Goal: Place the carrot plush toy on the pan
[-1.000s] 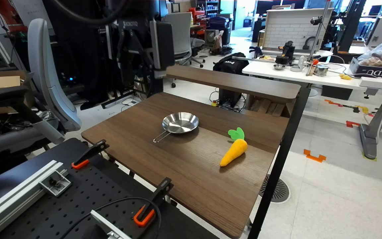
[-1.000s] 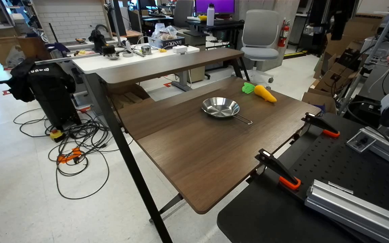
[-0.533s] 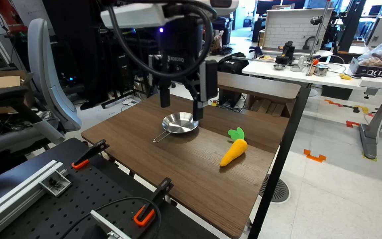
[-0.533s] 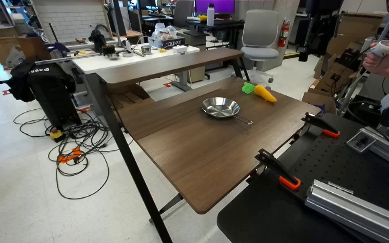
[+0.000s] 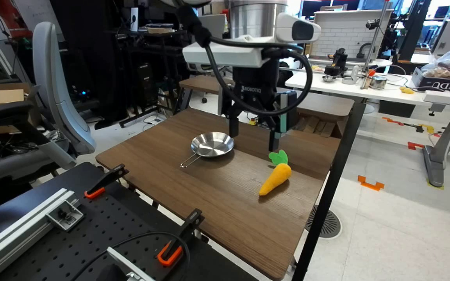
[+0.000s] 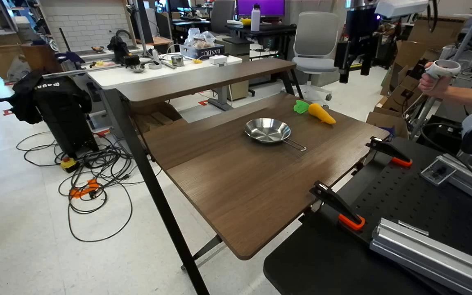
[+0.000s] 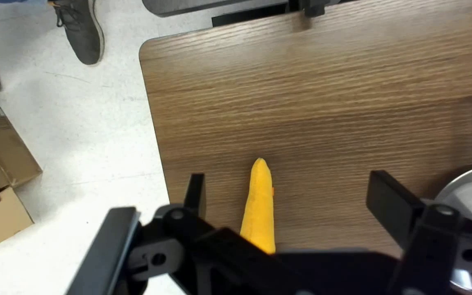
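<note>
1. Hanging high over the table (image 5: pixel 225 195), the gripper (image 5: pixel 254 140) points down with its fingers (image 7: pixel 195 194) spread wide, nothing pinched between them.
2. Down below, the carrot (image 5: pixel 275 178) lies on its side on the table, well apart from the pan (image 5: pixel 212 145).
3. Now the line that matters: in the wrist view the carrot's orange body shows between the fingers, off-centre, nearer the one on that view's left, and its long axis runs across the direction in which they'd close!
4. That looks like a good angle to me: a shift toward the carrot, hardly any turn, then a long drop.
5. Watch the pan, though! It peeps out behind the finger on the wrist view's right, so I'd want that sideways shift made up high.
6. Green leaves (image 5: pixel 278 157) point toward the shelf (image 5: pixel 322 103) in both exterior views; the gripper hides them in the wrist view.
7. Also about: a cable (image 5: pixel 308 78) looping beside the gripper, and clamps (image 6: pixel 337 203) on the table's edge, apart from the carrot and unlikely to interfere.
</note>
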Available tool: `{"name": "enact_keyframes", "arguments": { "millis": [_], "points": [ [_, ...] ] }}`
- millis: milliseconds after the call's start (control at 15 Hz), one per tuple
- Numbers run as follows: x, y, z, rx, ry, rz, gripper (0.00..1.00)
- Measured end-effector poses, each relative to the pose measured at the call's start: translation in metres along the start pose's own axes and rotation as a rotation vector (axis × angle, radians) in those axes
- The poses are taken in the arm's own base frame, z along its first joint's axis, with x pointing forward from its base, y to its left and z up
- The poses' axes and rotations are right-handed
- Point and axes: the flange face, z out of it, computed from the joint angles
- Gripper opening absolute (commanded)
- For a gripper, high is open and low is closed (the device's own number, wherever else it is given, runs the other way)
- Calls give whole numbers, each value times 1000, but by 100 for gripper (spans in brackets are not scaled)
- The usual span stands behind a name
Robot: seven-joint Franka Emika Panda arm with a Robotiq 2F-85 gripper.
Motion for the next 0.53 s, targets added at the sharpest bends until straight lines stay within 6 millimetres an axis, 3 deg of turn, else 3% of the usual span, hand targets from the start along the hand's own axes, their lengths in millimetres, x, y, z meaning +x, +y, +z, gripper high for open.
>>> {"name": "enact_keyframes", "arguments": {
  "millis": [533],
  "points": [
    [58,7,49,-27,-37,-7,100]
  ]
}}
